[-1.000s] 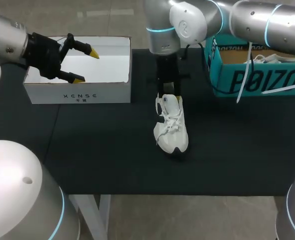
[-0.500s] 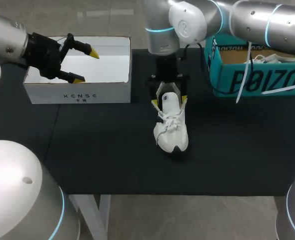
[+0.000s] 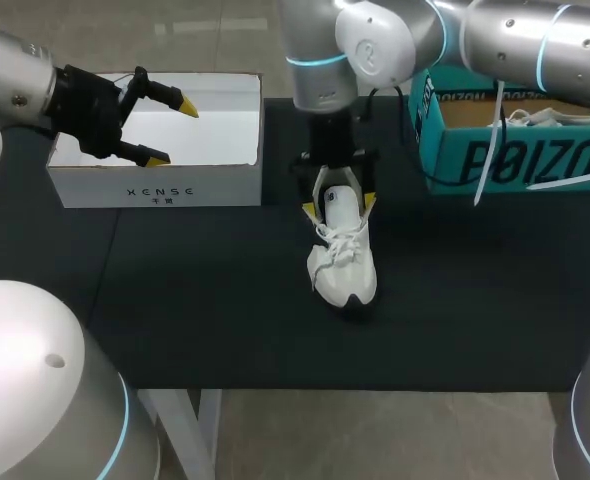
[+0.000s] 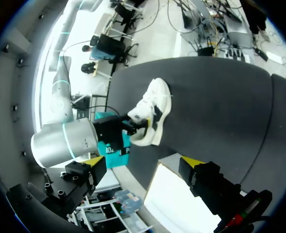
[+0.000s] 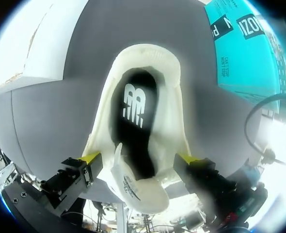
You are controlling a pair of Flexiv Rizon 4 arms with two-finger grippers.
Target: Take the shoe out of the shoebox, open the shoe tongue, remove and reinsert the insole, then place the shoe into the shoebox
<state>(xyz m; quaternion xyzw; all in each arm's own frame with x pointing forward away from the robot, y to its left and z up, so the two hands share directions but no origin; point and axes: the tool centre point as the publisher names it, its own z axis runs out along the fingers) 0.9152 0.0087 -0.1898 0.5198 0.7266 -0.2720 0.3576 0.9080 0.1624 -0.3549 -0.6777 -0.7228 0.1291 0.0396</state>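
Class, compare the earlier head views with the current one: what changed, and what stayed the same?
The right gripper spread its fingers at the heel of the white shoe; its yellow tips now stand either side of the collar. The shoe, and the left gripper open over the white box, stayed put.

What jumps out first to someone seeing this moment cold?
A white shoe sits alone in the middle of the black table, the right arm above its heel with jaws open either side of the collar. The left arm holds open jaws over the white shoebox at the left, and a teal box sits at the right.
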